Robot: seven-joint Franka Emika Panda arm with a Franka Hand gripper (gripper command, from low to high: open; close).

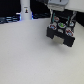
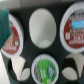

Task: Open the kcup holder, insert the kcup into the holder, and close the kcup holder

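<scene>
The kcup holder point(image 1: 61, 34) is a black box on the white table at the exterior view's upper right, with its pod rack showing. My gripper point(image 1: 59, 19) hangs straight over it. In the wrist view the rack point(image 2: 55, 50) fills the frame. The kcup point(image 2: 44, 70), white with a bright green top, sits low in a round slot between two pale empty slots. The fingers stand apart, with a dark gap on each side of the pod. An empty slot point(image 2: 42, 27) lies just beyond it.
A pod with a dark red top point(image 2: 14, 35) and one with a red and white label point(image 2: 75, 30) fill the neighbouring slots. A blurred green shape point(image 2: 4, 25) sits at the frame edge. A white bottle-like object point(image 1: 26, 11) and dark items point(image 1: 7, 19) stand at the table's back.
</scene>
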